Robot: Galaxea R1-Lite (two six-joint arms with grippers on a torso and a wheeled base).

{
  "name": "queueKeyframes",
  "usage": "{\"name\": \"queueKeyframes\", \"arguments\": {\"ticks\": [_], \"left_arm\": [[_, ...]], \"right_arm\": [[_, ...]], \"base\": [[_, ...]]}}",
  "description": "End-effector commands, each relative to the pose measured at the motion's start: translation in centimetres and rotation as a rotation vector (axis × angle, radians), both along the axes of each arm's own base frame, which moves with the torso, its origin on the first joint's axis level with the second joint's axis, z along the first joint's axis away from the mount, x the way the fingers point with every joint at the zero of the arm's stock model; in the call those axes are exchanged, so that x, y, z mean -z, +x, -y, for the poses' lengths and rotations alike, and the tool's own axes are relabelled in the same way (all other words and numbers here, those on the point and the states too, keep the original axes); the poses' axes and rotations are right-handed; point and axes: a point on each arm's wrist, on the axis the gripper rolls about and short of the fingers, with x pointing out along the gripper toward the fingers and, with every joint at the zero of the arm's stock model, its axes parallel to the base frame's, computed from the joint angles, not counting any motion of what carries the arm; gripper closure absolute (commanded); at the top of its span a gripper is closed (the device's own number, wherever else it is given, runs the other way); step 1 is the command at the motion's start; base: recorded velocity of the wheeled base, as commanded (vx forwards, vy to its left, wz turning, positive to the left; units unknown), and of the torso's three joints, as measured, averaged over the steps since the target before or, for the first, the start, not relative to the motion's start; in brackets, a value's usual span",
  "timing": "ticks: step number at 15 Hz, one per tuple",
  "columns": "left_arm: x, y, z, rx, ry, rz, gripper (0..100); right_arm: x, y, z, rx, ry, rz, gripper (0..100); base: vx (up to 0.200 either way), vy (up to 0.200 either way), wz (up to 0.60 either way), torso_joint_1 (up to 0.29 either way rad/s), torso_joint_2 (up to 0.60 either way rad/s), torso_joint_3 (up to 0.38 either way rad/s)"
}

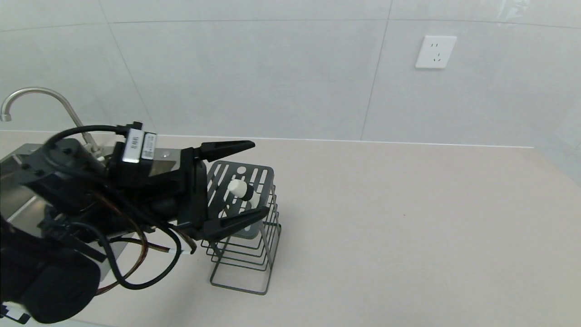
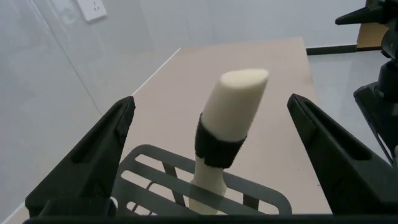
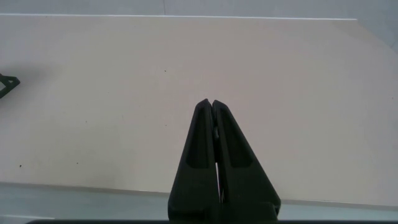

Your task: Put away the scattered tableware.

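A dark wire utensil rack [image 1: 245,236] with a slotted top plate stands on the beige counter beside the sink. A utensil with a cream handle and a black band [image 1: 238,188] stands upright in one of its slots; its handle [image 2: 231,118] rises between my left fingers. My left gripper [image 1: 245,179] hovers over the rack's top, open, its fingers on either side of the handle and apart from it. My right gripper [image 3: 211,107] is shut with nothing in it, above bare counter.
A steel sink [image 1: 18,181] with a curved faucet [image 1: 41,97] lies at the left, behind my left arm. The counter [image 1: 408,218] stretches open to the right. A wall socket [image 1: 435,52] sits on the tiled wall.
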Motion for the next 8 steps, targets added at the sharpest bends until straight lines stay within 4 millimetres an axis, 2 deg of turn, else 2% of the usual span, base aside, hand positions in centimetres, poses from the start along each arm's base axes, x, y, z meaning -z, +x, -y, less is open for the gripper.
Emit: {"name": "queueKeyframes", "arguments": {"ticks": [1, 4, 5, 6, 8], "left_arm": [[-3.7, -5.9, -2.5, -0.001, -0.062, 0.137, 0], [-4.1, -12.4, -6.3, -0.086, -0.106, 0.177, 0], [-3.2, -15.5, -7.8, -0.118, -0.132, 0.118, 0], [-2.5, -17.0, -8.4, -0.128, -0.145, 0.071, 0], [-0.1, -22.6, -9.8, -0.206, -0.225, -0.064, 0]], "right_arm": [[0.0, 0.0, 0.0, -0.001, -0.002, 0.0, 100], [0.0, 0.0, 0.0, -0.002, -0.002, 0.002, 100], [0.0, 0.0, 0.0, -0.002, -0.002, 0.002, 100], [0.0, 0.0, 0.0, -0.002, -0.002, 0.0, 100], [0.0, 0.0, 0.0, -0.002, 0.0, 0.0, 100]], "base": [[0.0, 0.0, 0.0, 0.0, 0.0, 0.0], [0.0, 0.0, 0.0, 0.0, 0.0, 0.0], [0.0, 0.0, 0.0, 0.0, 0.0, 0.0], [0.0, 0.0, 0.0, 0.0, 0.0, 0.0], [0.0, 0.0, 0.0, 0.0, 0.0, 0.0]]}}
